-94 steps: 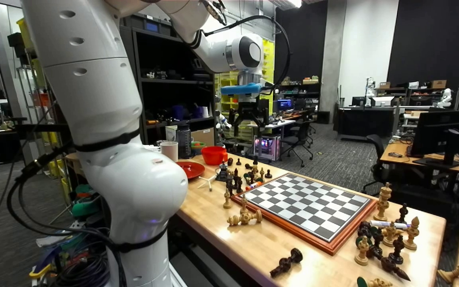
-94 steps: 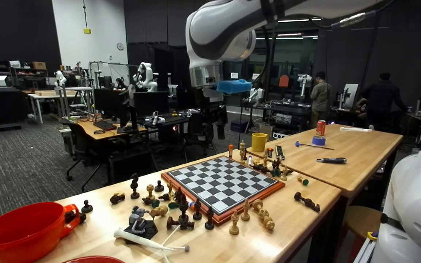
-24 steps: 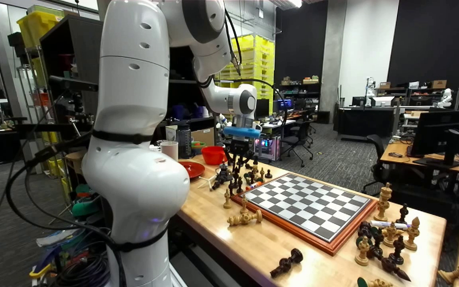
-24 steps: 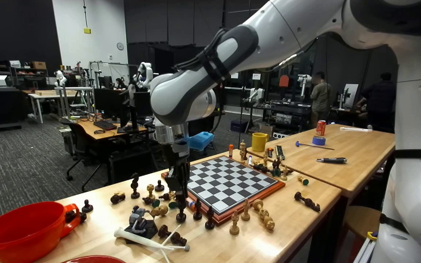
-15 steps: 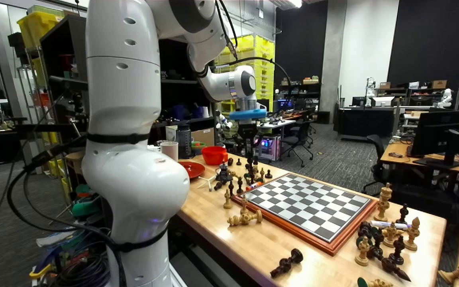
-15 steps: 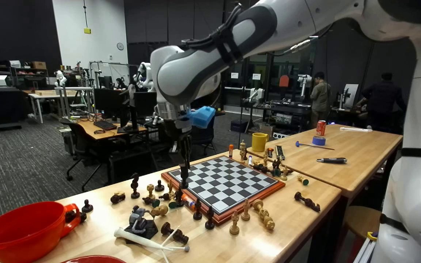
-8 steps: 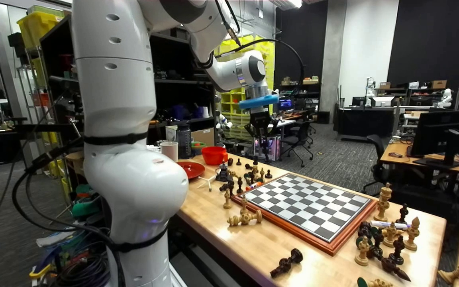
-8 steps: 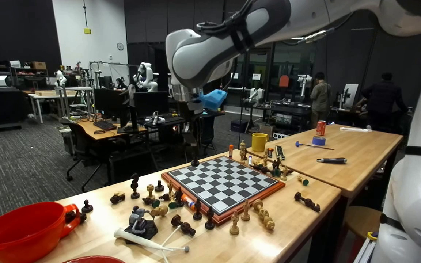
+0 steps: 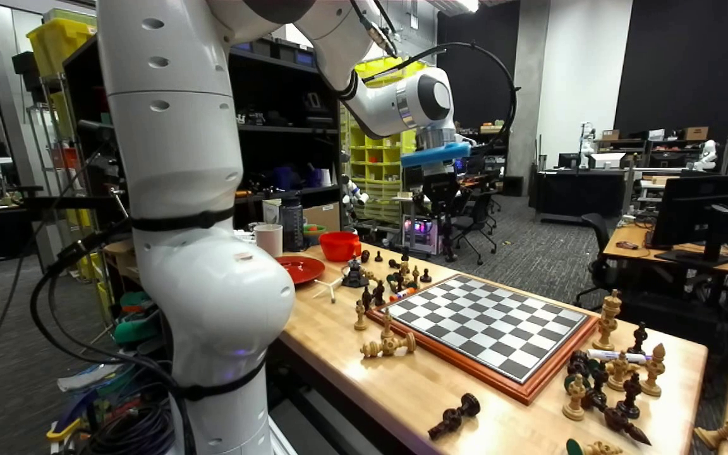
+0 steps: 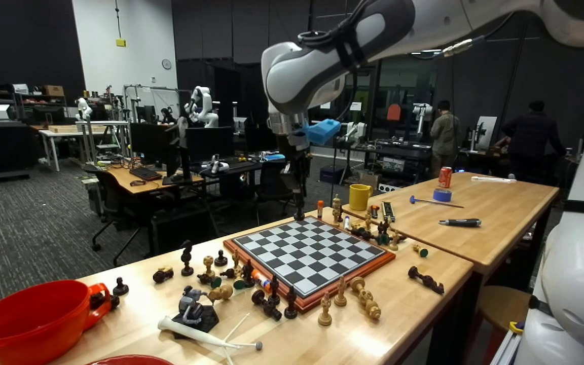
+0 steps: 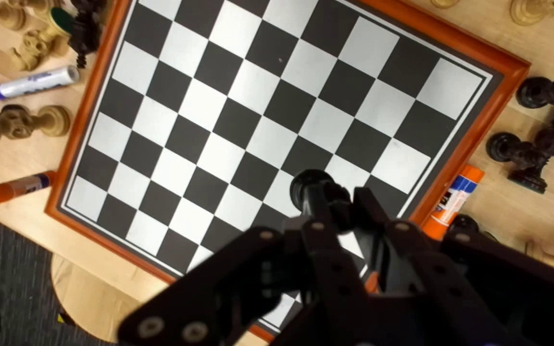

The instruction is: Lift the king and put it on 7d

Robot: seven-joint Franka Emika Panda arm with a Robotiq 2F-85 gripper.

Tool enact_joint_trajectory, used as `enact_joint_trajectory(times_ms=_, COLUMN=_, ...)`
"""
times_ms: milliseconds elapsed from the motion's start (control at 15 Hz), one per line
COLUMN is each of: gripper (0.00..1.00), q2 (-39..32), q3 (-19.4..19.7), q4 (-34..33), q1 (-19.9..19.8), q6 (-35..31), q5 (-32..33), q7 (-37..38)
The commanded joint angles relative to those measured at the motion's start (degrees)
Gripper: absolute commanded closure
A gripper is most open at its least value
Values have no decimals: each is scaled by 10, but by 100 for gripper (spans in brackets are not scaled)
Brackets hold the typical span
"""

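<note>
In an exterior view, the wooden table (image 9: 395,382) carries a framed chessboard (image 9: 490,328), laid flat. To the left of the chessboard, well apart from it, sit a red plate (image 9: 302,272) and a red bowl (image 9: 339,248); a dark figurine (image 9: 354,276) stands nearer. An orange-ended tube (image 9: 403,294) lies just beside the chessboard's left edge; two dark chess pieces (image 9: 379,294) stand near the same edge. Two tan chess pieces (image 9: 360,316) stand near the chessboard's left corner, with a larger tan chess piece (image 9: 389,345) on its side. In front of the chessboard lies a single dark chess piece (image 9: 455,417). To the right, mixed chess pieces (image 9: 653,371), upright and lying, are grouped around a white marker (image 9: 618,356).
</note>
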State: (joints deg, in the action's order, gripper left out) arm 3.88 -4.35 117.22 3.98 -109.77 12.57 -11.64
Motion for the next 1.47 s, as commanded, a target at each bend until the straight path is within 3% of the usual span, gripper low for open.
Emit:
enact_joint_trajectory(times_ms=0, gripper=95, q2=17, q3=12, q4=33, q1=-9, q6=6, q5=-15, q7=13)
enact_joint_trajectory(times_ms=733, gripper=95, q2=13, q3=32, q4=123, q1=-24, q6=-43, q5=-56, q7=36)
enact_joint_trajectory(times_ms=1400, gripper=95, q2=4, q3=43, q4=164, q1=-32, q6=-114, q5=-90, q7=31)
